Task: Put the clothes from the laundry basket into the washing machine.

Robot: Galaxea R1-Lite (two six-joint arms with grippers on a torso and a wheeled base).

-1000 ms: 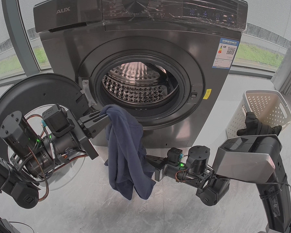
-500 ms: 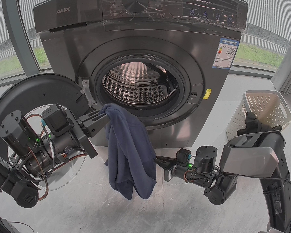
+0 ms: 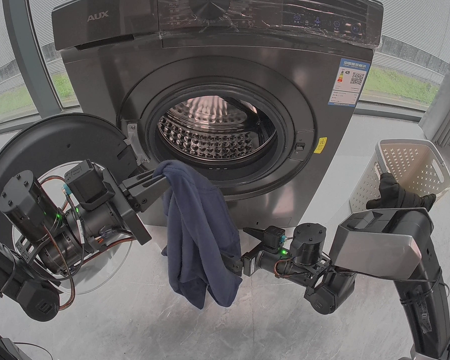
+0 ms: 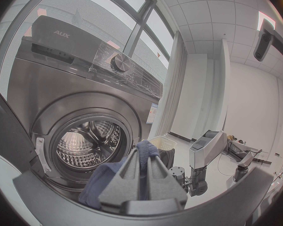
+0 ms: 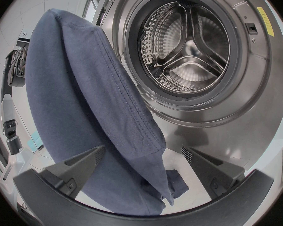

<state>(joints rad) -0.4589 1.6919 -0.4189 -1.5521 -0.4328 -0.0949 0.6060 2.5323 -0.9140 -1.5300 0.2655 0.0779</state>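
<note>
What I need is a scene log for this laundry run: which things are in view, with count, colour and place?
dark grey metal front-loading washing machine: one, grey, centre back, no clothes visible in the drum.
round door: one, dark grey, swung open to the robot's left.
navy blue cloth garment: one, blue, hanging before the opening.
white perforated plastic laundry basket: one, white, on the floor right of the machine.
black garment: one, black, draped over the basket's near rim.
pale grey floor: one, grey, underfoot.
left gripper: fingers shut on the blue garment's top.
right gripper: fingers open astride its lower part.

Left end effector (image 3: 159, 180) pinches navy garment (image 3: 197, 236) — right end effector (image 3: 241, 249) spread at its lower edge.
</note>
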